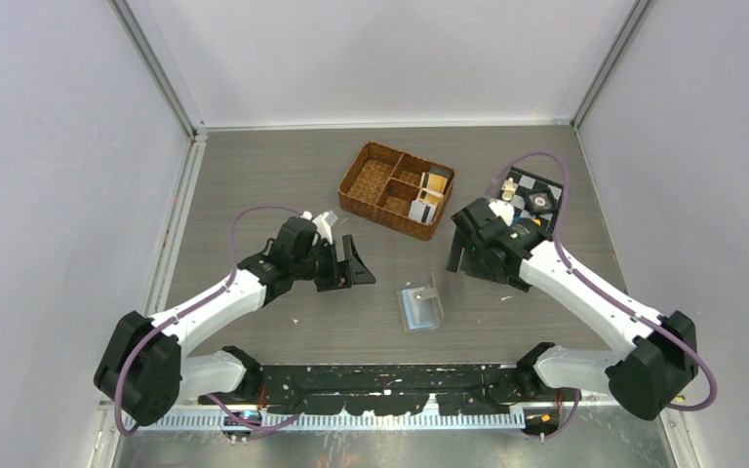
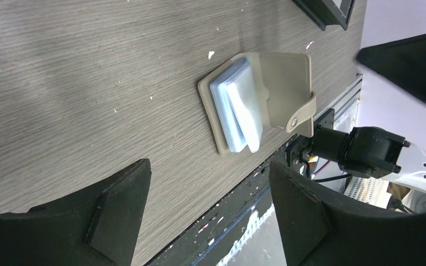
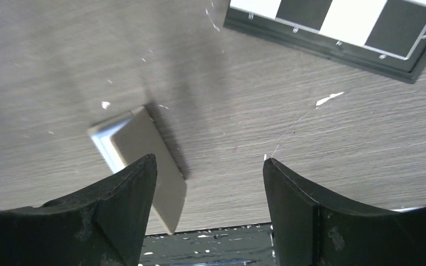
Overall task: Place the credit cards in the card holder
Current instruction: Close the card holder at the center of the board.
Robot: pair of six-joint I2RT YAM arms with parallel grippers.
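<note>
On the table (image 1: 254,175), at 6 o'clock from the basket (image 1: 382,216), the card holder (image 1: 419,307) lay open with its clear sleeves (image 2: 237,108) facing up and, as far as could be seen, without cards. The credit cards (image 1: 429,195) stood on edge in the compartments at the basket's 3 o'clock end. The left gripper (image 1: 354,264), at 9 o'clock from the card holder, had its fingers apart and held nothing. The right gripper (image 1: 458,256), at 1 o'clock from the card holder, was likewise spread and empty. By this evidence no card had been loaded: every pick, transfer and insertion was yet to be done.
</note>
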